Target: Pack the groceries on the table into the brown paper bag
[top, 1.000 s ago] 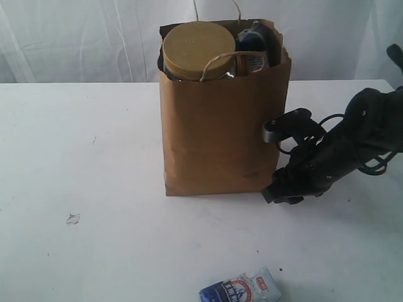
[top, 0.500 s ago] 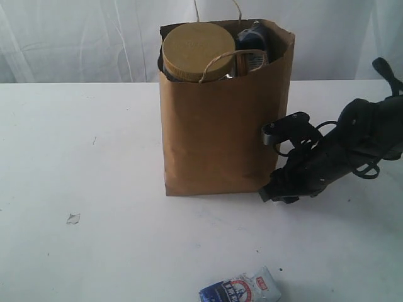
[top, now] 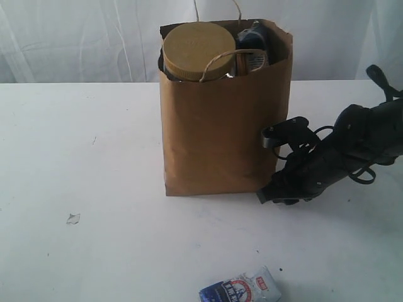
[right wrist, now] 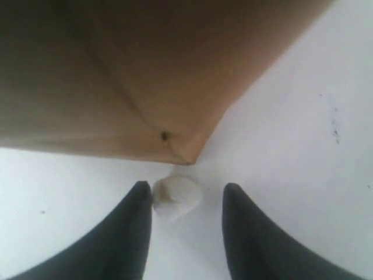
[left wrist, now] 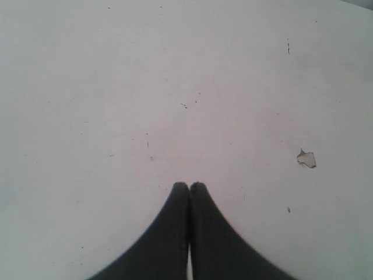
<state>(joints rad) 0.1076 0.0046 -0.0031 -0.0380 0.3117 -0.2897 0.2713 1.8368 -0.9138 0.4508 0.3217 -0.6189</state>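
Brown paper bag (top: 220, 126) upright, right hand (right wrist: 187, 188) at its bottom corner, jaws apart

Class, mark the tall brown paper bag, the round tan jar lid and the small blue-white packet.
tall brown paper bag (top: 217, 138): exterior view, front wall.
round tan jar lid (top: 198, 49): exterior view, lid's centre.
small blue-white packet (top: 241, 289): exterior view, printed face.

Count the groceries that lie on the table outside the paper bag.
1. A small blue-white packet lies on the table at the front edge of the exterior view, in front of the bag. More could be hidden behind the bag.
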